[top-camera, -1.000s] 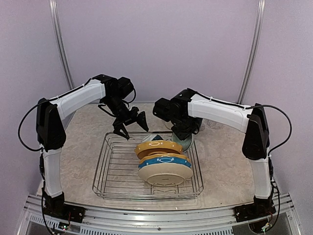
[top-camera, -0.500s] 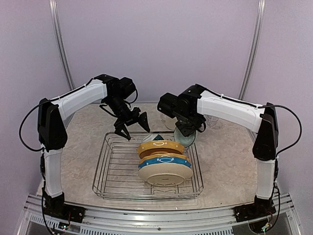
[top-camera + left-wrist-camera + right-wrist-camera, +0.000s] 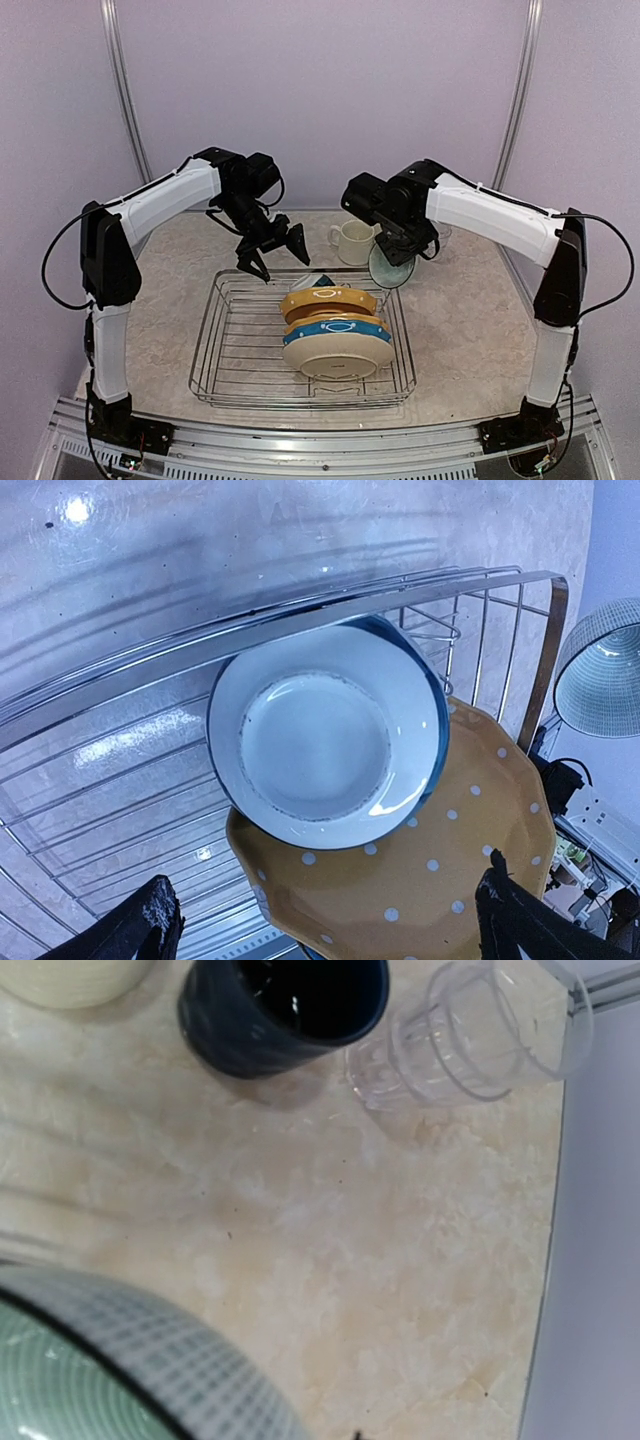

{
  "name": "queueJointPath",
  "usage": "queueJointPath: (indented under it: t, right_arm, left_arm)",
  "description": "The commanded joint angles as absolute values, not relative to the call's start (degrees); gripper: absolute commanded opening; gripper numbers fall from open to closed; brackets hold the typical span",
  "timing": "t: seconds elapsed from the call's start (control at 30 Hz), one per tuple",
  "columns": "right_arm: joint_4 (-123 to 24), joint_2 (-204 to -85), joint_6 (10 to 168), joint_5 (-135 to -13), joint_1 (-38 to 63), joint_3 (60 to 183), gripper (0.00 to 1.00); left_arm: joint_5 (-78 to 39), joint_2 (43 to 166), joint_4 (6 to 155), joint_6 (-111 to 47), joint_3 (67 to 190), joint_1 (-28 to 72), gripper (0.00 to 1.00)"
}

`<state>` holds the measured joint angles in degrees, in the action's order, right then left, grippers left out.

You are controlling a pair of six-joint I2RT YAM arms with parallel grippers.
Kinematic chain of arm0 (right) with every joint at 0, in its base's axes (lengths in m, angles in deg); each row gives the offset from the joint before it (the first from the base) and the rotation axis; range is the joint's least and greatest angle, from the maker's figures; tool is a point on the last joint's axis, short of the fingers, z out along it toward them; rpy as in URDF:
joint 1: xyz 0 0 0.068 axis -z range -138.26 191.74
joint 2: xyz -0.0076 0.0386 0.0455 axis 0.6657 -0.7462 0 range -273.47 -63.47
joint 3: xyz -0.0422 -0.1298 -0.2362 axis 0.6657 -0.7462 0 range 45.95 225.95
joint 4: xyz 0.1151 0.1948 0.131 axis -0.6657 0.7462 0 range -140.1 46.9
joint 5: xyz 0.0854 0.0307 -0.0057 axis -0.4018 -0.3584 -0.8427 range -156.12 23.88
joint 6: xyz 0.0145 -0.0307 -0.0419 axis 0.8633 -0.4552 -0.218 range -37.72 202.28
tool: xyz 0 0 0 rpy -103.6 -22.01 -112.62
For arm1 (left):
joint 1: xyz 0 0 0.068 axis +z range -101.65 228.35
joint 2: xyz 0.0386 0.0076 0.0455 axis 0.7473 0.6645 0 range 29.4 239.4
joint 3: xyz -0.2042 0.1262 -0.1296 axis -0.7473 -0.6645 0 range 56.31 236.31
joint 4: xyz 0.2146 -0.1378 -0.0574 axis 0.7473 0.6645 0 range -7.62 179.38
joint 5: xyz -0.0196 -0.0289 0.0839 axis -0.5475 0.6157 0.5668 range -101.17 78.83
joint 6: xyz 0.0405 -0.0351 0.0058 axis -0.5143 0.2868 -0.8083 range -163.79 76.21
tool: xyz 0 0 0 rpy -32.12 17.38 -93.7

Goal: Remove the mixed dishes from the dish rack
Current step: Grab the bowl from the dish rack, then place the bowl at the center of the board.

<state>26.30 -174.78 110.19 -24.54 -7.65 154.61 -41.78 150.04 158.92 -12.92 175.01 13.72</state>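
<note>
- The teal-and-white bowl [image 3: 387,268] hangs tipped steeply on its edge, clear of the table [image 3: 460,320], just past the far right corner of the dish rack [image 3: 215,350]
- In the right wrist view its ribbed pale green face with a band of small checks fills the near corner
- The right gripper [image 3: 403,250] is closed on its upper rim, as far as the overhead view shows; its fingers are out of the wrist view
- The left gripper [image 3: 270,262] is spread wide and holds nothing, above the rack's far rail
- Under it a blue-edged white bowl [image 3: 325,745] leans, mouth up, on the mustard yellow plate [image 3: 450,880], which has white dots
- The blue-rimmed plate [image 3: 335,328] and cream plate [image 3: 340,357] lean in front of it in a far-to-near row
- The cream mug [image 3: 352,243], navy mug [image 3: 285,1005] and clear tumbler [image 3: 470,1035] sit on the table beyond the rack
</note>
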Motion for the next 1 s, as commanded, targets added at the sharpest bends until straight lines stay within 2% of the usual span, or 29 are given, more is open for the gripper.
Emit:
queueJointPath:
  t: [0.0, 0.23, 0.47, 0.8, 0.97]
  right_arm:
    - [22.13, -168.37, 109.74, -27.11, -5.18, 152.39, 0.0]
    - [6.81, -156.22, 107.9, -43.31, 5.89, 137.93, 0.0]
    - [-6.37, -148.15, 109.07, -58.12, 21.71, 121.13, 0.0]
    - [-21.05, -151.02, 109.53, -69.88, 42.8, 110.19, 0.0]
    - [-29.26, -155.9, 107.62, -72.23, 45.31, 108.59, 0.0]
  left_arm:
    - [-39.8, 150.05, 159.65, -11.99, 176.83, 14.36, 0.99]
    - [-37.89, 147.44, 160.11, -11.81, 178.16, 16.1, 0.99]
    - [-36.27, 146.8, 161.24, -11.07, 181.45, 17.4, 0.99]
    - [-33.88, 146.49, 162.51, -11.33, 182.61, 19.53, 0.99]
    - [-33.45, 146.76, 162.52, -11.6, 183.26, 20.78, 0.99]
